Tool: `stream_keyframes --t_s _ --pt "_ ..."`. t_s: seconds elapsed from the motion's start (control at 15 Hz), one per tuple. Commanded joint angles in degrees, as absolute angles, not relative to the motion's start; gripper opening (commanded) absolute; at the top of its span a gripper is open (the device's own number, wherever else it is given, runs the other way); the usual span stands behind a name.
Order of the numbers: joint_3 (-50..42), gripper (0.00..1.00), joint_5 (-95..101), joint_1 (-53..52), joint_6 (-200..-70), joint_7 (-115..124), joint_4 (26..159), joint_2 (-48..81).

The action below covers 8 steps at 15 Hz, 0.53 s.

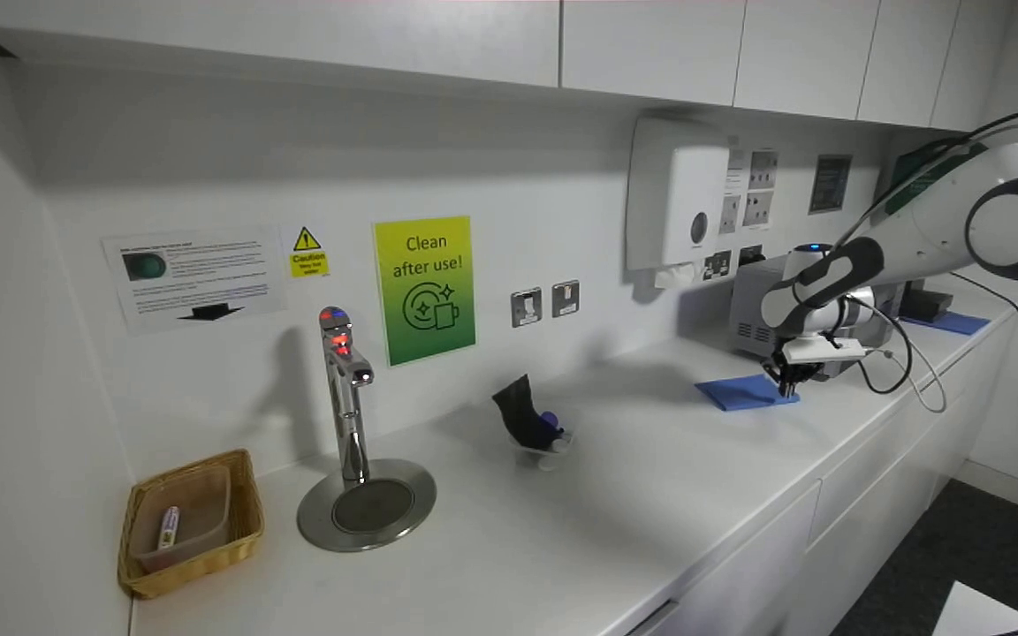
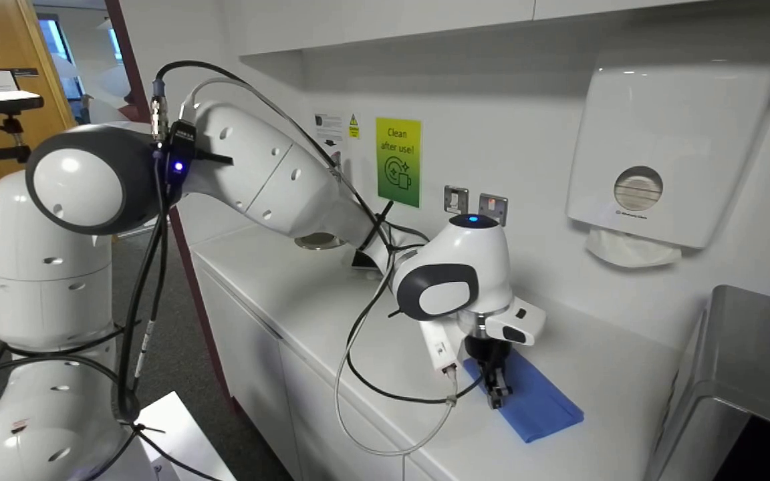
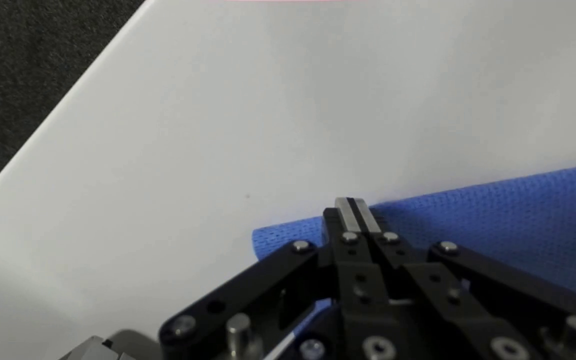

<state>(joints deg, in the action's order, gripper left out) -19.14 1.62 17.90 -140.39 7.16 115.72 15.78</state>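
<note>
The black metal gripper [image 3: 357, 214], tips pressed together, stood over an edge of the folded blue fabric cloth [image 3: 528, 220] near the grey boxy appliance [image 2: 752, 361]; pushing down closed risked rucking it.

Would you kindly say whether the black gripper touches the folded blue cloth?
Cannot tell: in the wrist view, the gripper overlaps the cloth, hiding any contact.

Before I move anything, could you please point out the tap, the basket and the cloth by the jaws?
Tap [image 1: 346, 406]: in an exterior view, on its stem.
Basket [image 1: 200, 564]: in an exterior view, on its front wall.
Cloth [image 3: 513, 230]: in the wrist view, on its broad uncovered part.
</note>
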Motion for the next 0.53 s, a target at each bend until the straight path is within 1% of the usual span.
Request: stream_keyframes --t_s 0.0,0.47 --pt "-19.58 0.0 1.91 17.92 -140.99 9.56 113.35 16.43" --pt "-18.82 0.0 0.19 18.44 -139.59 10.3 107.07 21.38"
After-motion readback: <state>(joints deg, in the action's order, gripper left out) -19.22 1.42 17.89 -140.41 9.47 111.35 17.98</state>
